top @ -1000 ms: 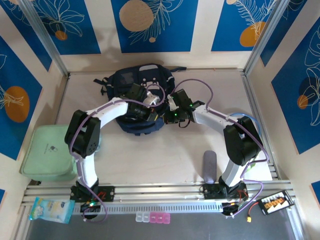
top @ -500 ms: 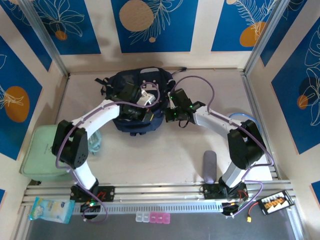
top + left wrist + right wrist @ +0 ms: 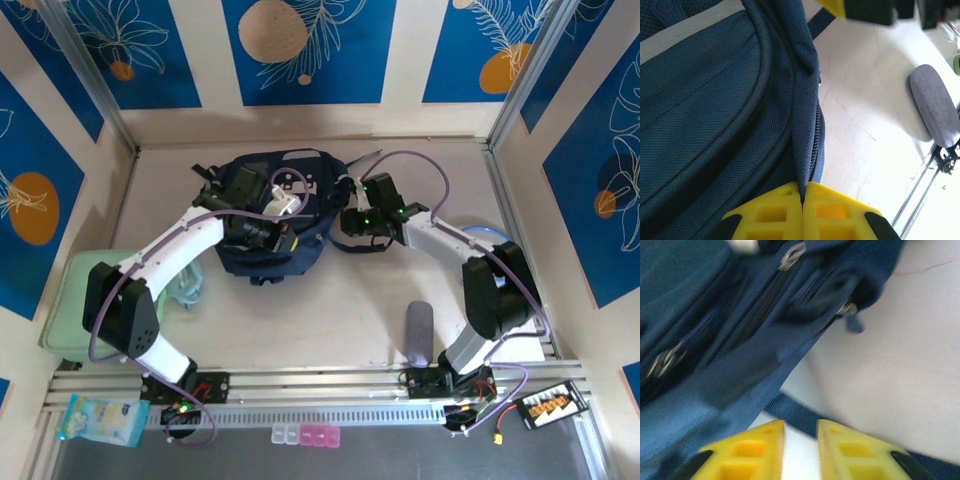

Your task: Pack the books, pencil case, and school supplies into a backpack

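A: Where does the backpack (image 3: 308,243) sit?

B: In the far middle of the surface (image 3: 330,320). It is navy cloth with a pale grey stripe across one panel. Both arms reach in to it, one from each side.

A: And the left claw (image 3: 802,197)?

B: Its yellow fingers are pressed together with no gap. They pinch a raised fold of the navy cloth right beside the zipper (image 3: 816,145), and the fold rises out of the tips like a ridge.

A: The right claw (image 3: 800,426)?

B: It is at the backpack's right edge, low over the surface. Its fingers stand a narrow way apart with bare pale surface showing between them, so it grips nothing. A dark blue strap (image 3: 790,412) runs across just past the tips. That view is blurred, but metal zipper pulls (image 3: 792,255) show on the cloth above.

A: The pencil case (image 3: 420,335)?

B: The grey pouch lies on the near right of the surface, just beside the right arm's base and well apart from the backpack.

A: Anything else around?

B: A pale-green flat box (image 3: 90,300) lies at the left edge, partly under the left arm's elbow. A pale-blue packet (image 3: 100,420) rests on the rail at the near left corner.
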You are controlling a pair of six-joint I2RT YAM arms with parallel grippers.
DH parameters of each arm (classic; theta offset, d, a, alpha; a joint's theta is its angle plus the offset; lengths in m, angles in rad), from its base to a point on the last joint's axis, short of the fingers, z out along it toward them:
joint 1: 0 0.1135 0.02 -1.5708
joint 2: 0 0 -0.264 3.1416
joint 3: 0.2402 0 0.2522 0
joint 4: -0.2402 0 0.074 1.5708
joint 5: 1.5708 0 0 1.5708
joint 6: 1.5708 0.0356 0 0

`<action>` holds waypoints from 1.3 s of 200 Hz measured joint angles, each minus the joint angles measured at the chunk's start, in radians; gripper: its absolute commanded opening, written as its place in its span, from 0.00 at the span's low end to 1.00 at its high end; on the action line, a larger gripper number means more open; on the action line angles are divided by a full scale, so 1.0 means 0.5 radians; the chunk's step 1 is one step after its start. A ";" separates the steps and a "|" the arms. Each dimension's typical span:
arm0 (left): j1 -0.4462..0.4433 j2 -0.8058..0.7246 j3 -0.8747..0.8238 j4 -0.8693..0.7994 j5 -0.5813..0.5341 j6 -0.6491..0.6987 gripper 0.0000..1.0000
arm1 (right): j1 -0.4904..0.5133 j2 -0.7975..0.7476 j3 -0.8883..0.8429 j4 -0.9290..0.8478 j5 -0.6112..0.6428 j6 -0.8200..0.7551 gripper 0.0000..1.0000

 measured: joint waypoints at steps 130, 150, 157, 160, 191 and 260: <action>0.001 0.017 0.017 0.001 0.022 -0.001 0.00 | 0.116 -0.018 -0.225 0.442 -0.629 -0.082 0.45; 0.001 0.017 0.017 0.002 0.022 -0.002 0.00 | 0.124 0.008 -0.206 0.444 -0.635 -0.117 0.31; 0.001 0.017 0.018 0.005 0.022 -0.003 0.00 | 0.133 0.009 -0.204 0.445 -0.636 -0.130 0.26; 0.001 0.017 0.018 0.005 0.022 -0.005 0.00 | 0.137 0.009 -0.203 0.446 -0.638 -0.127 0.23; 0.001 0.019 0.018 0.005 0.021 -0.016 0.00 | 0.182 0.008 -0.198 0.450 -0.609 -0.169 0.00; 0.001 0.050 0.018 0.005 0.021 -0.037 0.00 | 0.302 -0.096 -0.202 0.371 -0.469 -0.187 0.00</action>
